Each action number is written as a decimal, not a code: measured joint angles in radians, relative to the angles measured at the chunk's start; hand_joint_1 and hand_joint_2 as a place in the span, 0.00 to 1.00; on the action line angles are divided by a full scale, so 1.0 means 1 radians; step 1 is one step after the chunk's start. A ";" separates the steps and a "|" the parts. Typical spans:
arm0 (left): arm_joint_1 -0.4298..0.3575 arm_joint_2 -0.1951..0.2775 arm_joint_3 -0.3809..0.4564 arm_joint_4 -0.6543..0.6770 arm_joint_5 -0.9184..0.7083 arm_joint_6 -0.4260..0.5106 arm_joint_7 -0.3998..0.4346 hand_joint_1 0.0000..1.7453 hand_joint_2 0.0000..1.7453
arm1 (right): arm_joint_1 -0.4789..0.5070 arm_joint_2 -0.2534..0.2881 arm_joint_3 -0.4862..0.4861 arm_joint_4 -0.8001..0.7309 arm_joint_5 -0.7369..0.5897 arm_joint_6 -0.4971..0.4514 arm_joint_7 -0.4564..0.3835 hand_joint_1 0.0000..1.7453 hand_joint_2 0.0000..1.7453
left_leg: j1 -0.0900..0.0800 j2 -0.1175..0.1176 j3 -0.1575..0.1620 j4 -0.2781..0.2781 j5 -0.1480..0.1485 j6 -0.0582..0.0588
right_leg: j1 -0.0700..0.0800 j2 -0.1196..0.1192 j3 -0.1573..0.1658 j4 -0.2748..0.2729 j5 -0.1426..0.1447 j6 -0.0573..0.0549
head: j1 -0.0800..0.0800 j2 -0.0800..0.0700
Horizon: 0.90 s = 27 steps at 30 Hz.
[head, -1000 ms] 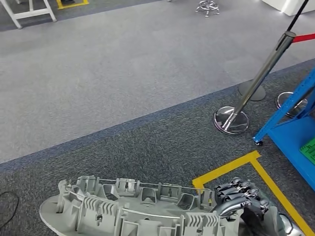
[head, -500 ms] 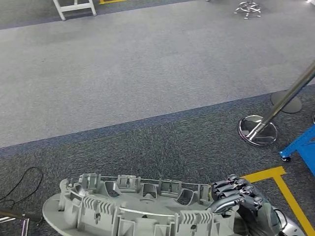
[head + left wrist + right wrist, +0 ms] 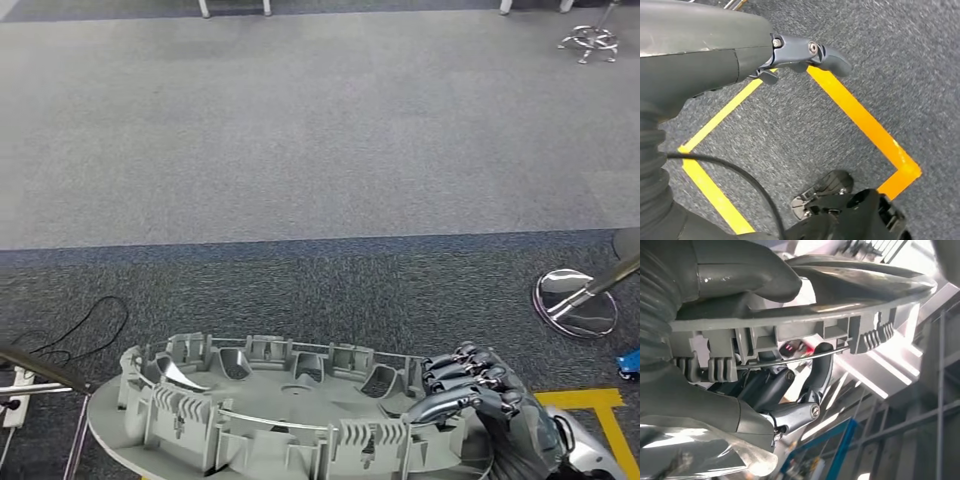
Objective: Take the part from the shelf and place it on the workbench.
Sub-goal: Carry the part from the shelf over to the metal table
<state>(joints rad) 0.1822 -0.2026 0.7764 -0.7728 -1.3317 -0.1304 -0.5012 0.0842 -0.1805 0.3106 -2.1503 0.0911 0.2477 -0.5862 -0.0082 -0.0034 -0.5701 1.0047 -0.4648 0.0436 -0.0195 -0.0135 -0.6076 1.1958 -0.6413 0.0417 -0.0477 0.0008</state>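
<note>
The view has swung: the blue shelf frame seen a second ago has slid out of sight apart from a blue scrap beside the chrome stanchion base (image 3: pixel 575 302), and more open grey carpet (image 3: pixel 302 150) lies ahead, so the robot appears to be turning away from the shelf, carrying stage under way, no tabletop yet visible. The part (image 3: pixel 287 420), a round grey ribbed plastic wheel cover, is held level, low in front of the body, over the dark carpet strip. The right robot hand (image 3: pixel 472 395) grips its right side, dark fingers (image 3: pixel 453 372) curled over the edge and thumb pressed beneath. The left robot hand (image 3: pixel 798 52) hangs beside the yellow floor tape (image 3: pixel 862 120), holding nothing, fingers extended.
</note>
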 joint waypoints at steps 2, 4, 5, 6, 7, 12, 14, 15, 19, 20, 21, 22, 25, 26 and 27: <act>-0.007 -0.007 0.001 0.000 -0.012 0.012 -0.005 0.00 1.00 | -0.019 -0.008 0.007 -0.008 -0.017 0.007 0.011 1.00 1.00 | -0.002 -0.027 -0.001 0.001 0.001 0.002 | 0.001 0.011 -0.059 0.102 -0.022 -0.001 | 0.000 0.000; -0.010 -0.016 0.002 0.000 -0.013 0.028 -0.008 0.00 1.00 | -0.030 -0.019 0.009 -0.023 -0.028 0.016 0.020 1.00 1.00 | -0.001 -0.056 0.001 0.004 0.000 0.001 | 0.000 0.015 -0.052 0.064 0.030 -0.003 | 0.000 0.000; -0.011 -0.022 0.003 0.000 -0.007 0.034 -0.008 0.00 1.00 | -0.032 -0.025 0.010 -0.032 -0.029 0.020 0.023 1.00 1.00 | 0.000 -0.071 0.001 0.008 -0.001 -0.001 | -0.001 0.029 -0.026 -0.003 0.072 -0.003 | 0.001 0.000; -0.014 -0.028 0.005 0.000 0.000 0.039 -0.008 0.00 1.00 | -0.033 -0.031 0.010 -0.039 -0.027 0.022 0.026 1.00 1.00 | 0.000 -0.084 -0.002 0.013 -0.003 -0.004 | -0.004 0.055 0.000 -0.067 0.102 -0.003 | 0.001 0.000; -0.017 -0.033 0.007 0.000 0.006 0.042 -0.008 0.00 1.00 | -0.034 -0.036 0.010 -0.047 -0.025 0.023 0.029 1.00 1.00 | 0.001 -0.097 -0.008 0.021 -0.006 -0.009 | -0.008 0.080 0.024 -0.121 0.121 -0.003 | 0.000 0.000; -0.022 -0.044 0.022 0.000 0.011 0.052 -0.004 0.00 1.00 | -0.053 -0.047 0.011 -0.063 -0.025 0.027 0.036 1.00 1.00 | 0.008 -0.116 -0.040 0.044 -0.008 -0.039 | -0.007 0.075 0.048 -0.170 0.129 -0.020 | -0.004 0.000; -0.024 -0.046 0.026 0.000 0.002 0.063 0.020 0.00 1.00 | -0.062 -0.048 0.013 -0.066 -0.026 0.030 0.043 1.00 1.00 | 0.007 -0.055 -0.074 0.122 -0.053 -0.048 | -0.006 0.043 0.053 -0.175 0.129 -0.029 | -0.010 0.000; -0.027 -0.047 0.026 0.000 -0.002 0.073 0.039 0.00 1.00 | -0.068 -0.049 0.014 -0.066 -0.027 0.032 0.048 1.00 1.00 | 0.008 -0.030 -0.104 0.184 -0.084 -0.053 | -0.003 0.027 0.054 -0.175 0.128 -0.033 | -0.012 0.000; -0.035 -0.053 0.054 0.000 0.031 0.114 0.114 0.00 1.00 | -0.086 -0.052 0.025 -0.067 -0.027 0.034 0.065 1.00 1.00 | 0.013 -0.006 -0.139 0.267 -0.093 -0.056 | 0.002 -0.035 0.057 -0.175 0.122 -0.036 | -0.013 0.000; -0.036 -0.055 0.066 0.000 0.042 0.120 0.124 0.00 1.00 | -0.088 -0.052 0.027 -0.068 -0.026 0.034 0.068 1.00 1.00 | 0.012 0.004 -0.107 0.207 -0.059 -0.052 | 0.003 -0.048 0.060 -0.175 0.120 -0.035 | -0.013 0.000; -0.039 -0.056 0.076 0.000 0.051 0.124 0.132 0.00 1.00 | -0.090 -0.053 0.030 -0.069 -0.025 0.034 0.070 1.00 1.00 | 0.008 0.025 -0.070 0.138 -0.033 -0.047 | 0.003 -0.059 0.063 -0.175 0.118 -0.033 | -0.013 0.000; -0.042 -0.057 0.085 0.000 0.057 0.128 0.140 0.00 1.00 | -0.092 -0.053 0.032 -0.070 -0.022 0.034 0.071 1.00 1.00 | 0.002 0.044 -0.040 0.080 -0.015 -0.040 | 0.005 -0.069 0.065 -0.175 0.116 -0.030 | -0.013 0.000; -0.055 -0.058 0.126 0.002 0.074 0.109 0.177 0.00 1.00 | -0.103 -0.057 0.042 -0.071 -0.018 0.034 0.072 1.00 1.00 | -0.014 0.057 -0.022 0.027 -0.011 -0.022 | 0.007 -0.098 0.069 -0.177 0.111 -0.016 | -0.012 0.000; -0.057 -0.058 0.142 0.005 0.073 0.091 0.193 0.00 1.00 | -0.109 -0.059 0.045 -0.071 -0.019 0.035 0.072 1.00 1.00 | -0.012 0.048 -0.020 0.021 -0.008 -0.016 | 0.005 -0.099 0.070 -0.178 0.108 -0.010 | -0.012 0.000; -0.058 -0.057 0.157 0.010 0.070 0.073 0.210 0.00 1.00 | -0.117 -0.061 0.048 -0.069 -0.021 0.036 0.072 1.00 1.00 | -0.010 0.039 -0.016 0.015 -0.005 -0.010 | 0.003 -0.086 0.068 -0.172 0.100 -0.005 | -0.012 0.000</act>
<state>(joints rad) 0.1244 -0.2594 0.9329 -0.7630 -1.2612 -0.0573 -0.2915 -0.0325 -0.2419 0.3591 -2.2197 0.0698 0.2840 -0.5146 -0.0183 0.0355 -0.5859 1.0193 -0.4696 0.0339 -0.0166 -0.1000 -0.5392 1.0236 -0.5409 0.0363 -0.0593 0.0008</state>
